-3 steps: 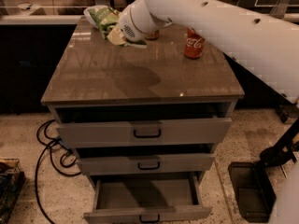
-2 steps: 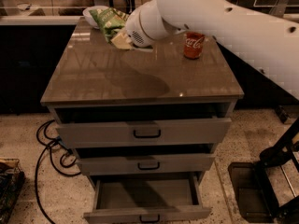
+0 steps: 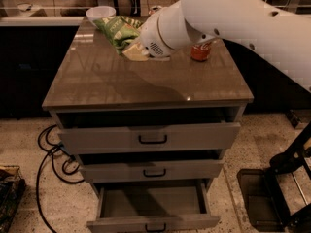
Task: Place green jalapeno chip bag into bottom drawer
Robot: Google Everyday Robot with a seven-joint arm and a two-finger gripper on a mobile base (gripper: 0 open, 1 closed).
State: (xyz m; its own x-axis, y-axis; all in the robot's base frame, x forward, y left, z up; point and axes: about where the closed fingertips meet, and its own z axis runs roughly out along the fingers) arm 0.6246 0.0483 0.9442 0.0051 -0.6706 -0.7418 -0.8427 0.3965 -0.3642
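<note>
The green jalapeno chip bag (image 3: 119,30) hangs crinkled over the back left of the cabinet top, just above the surface. My gripper (image 3: 135,52) is shut on its lower right end, and the thick white arm reaches in from the upper right. The wrist hides most of the fingers. Far below, the bottom drawer (image 3: 151,202) is pulled out, and I see nothing in its grey interior. The bag is well behind and above that drawer.
A red soda can (image 3: 200,51) stands on the cabinet top (image 3: 146,84) right of the wrist. A white bowl (image 3: 100,13) sits at the back left. The top drawer (image 3: 150,139) and middle drawer (image 3: 153,171) are slightly ajar. Black cables (image 3: 51,154) lie on the floor at left.
The arm has swung right and toward the front, and the chip bag has moved with the gripper, away from the back left corner.
</note>
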